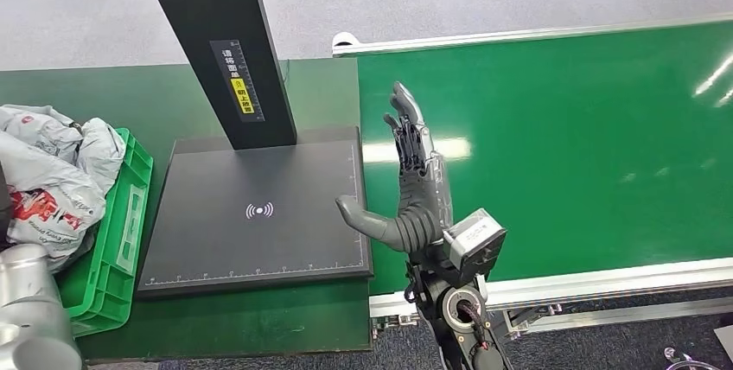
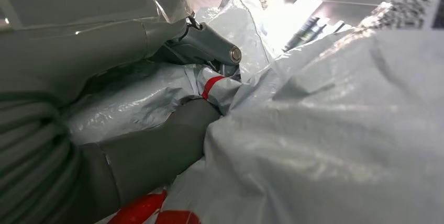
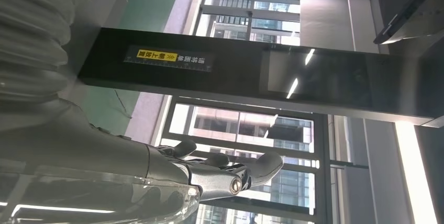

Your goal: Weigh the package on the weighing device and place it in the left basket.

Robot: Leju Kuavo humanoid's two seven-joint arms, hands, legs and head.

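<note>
Grey plastic packages (image 1: 52, 171) with red print are heaped in the green basket (image 1: 121, 240) at the left. My left arm (image 1: 30, 309) reaches in from the lower left. In the left wrist view my left hand (image 2: 173, 103) is buried in the crinkled grey package (image 2: 324, 130), with a fold of it between thumb and fingers. The black weighing device (image 1: 259, 214) has nothing on its platform. My right hand (image 1: 415, 188) stands upright at its right edge, fingers straight, thumb over the platform's corner, holding nothing. In the right wrist view the right hand (image 3: 220, 174) points up beside the black post (image 3: 251, 77).
A black post (image 1: 225, 41) with a yellow label rises from the back of the scale. A green conveyor belt (image 1: 562, 145) with a silver frame runs along the right. The scale and basket rest on a dark green table (image 1: 259, 327).
</note>
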